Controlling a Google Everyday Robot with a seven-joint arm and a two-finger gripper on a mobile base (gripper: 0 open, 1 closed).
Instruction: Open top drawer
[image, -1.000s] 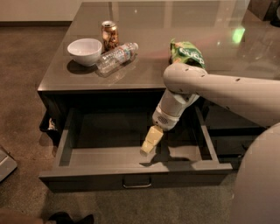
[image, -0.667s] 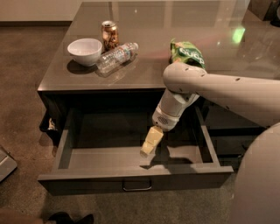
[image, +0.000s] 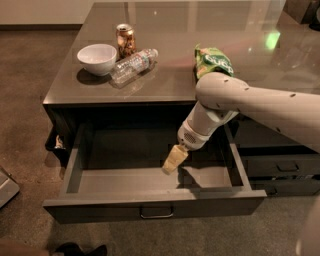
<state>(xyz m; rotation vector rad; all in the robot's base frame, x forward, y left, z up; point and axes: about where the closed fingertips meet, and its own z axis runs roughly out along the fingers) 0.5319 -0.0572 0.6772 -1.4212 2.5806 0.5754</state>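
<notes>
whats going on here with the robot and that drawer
A one-armed robot is working at a dark cabinet. The top drawer is pulled well out, its grey inside showing. The gripper hangs over the drawer's interior, right of centre, away from the handle. On the countertop sit a white bowl, a can, a plastic bottle on its side and a green bag.

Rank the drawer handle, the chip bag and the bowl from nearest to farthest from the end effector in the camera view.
1. Drawer handle, front, just below the end effector inside the open drawer.
2. Chip bag, on the table, right.
3. Bowl, far left.
</notes>
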